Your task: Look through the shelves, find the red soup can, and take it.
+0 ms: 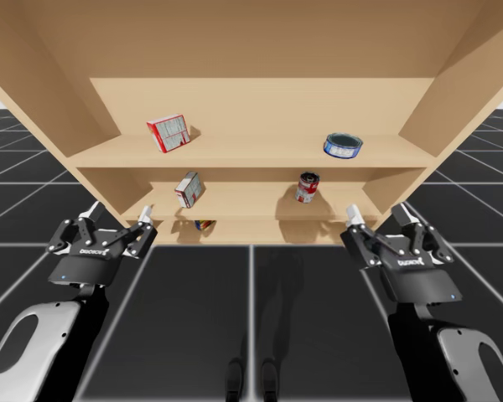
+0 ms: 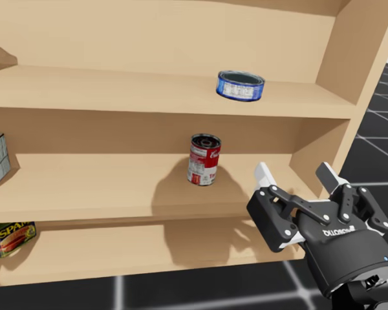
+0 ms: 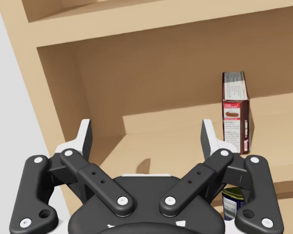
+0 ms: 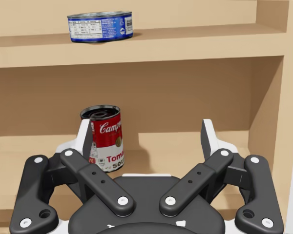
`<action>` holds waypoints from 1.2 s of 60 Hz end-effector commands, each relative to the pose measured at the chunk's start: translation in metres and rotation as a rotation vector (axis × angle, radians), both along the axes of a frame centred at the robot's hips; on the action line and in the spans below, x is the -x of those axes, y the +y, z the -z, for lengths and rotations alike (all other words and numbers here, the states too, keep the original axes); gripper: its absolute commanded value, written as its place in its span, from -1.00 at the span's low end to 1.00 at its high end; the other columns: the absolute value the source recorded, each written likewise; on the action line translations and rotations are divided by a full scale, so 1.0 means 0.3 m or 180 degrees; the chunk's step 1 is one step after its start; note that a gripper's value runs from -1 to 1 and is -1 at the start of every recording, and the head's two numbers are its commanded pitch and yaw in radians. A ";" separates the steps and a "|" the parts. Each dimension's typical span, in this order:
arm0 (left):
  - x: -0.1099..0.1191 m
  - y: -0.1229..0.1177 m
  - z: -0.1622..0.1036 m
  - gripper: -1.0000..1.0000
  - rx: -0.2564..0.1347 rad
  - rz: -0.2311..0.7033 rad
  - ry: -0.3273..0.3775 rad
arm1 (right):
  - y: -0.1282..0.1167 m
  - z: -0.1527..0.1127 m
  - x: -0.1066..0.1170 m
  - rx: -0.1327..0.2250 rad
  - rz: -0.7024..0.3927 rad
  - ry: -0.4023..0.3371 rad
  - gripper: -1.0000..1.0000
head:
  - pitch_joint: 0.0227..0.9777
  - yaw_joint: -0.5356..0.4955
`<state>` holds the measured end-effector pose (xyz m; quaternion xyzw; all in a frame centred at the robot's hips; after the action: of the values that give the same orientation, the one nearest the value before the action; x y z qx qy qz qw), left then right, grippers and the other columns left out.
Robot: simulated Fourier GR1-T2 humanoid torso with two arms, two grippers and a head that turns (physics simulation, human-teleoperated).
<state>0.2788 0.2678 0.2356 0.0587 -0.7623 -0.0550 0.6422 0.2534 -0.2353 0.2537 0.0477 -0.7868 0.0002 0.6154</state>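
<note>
The red soup can (image 1: 308, 187) stands upright on the middle shelf (image 1: 243, 205), toward its right end. In the head view the red soup can (image 2: 204, 159) is up and left of my right gripper (image 2: 295, 174), a short way off. From the right wrist the red soup can (image 4: 107, 139) stands ahead of my open right gripper (image 4: 146, 139), partly behind one finger. My right gripper (image 1: 379, 215) hovers in front of the shelf edge. My left gripper (image 1: 117, 216) is open and holds nothing at the shelves' left end, and the left gripper (image 3: 146, 139) faces the shelf corner.
A blue flat can (image 1: 344, 145) and a red-white box (image 1: 168, 133) lie on the top shelf. A dark box (image 1: 189, 188) stands on the middle shelf and a blue-yellow can (image 2: 10, 237) on the bottom shelf. The shelf's side wall (image 2: 355, 58) rises to the right of my right arm.
</note>
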 end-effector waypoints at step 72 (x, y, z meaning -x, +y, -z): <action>-0.005 0.018 0.006 -1.00 0.0030 -0.0063 0.0022 | 0.230 -0.015 -0.334 0.0327 -0.0329 0.0851 -1.00 | 0.01 -0.44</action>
<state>0.2800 0.2722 0.2337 0.0634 -0.7596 -0.0465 0.6456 0.3374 -0.1678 0.2632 0.0662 -0.7027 0.0713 0.7048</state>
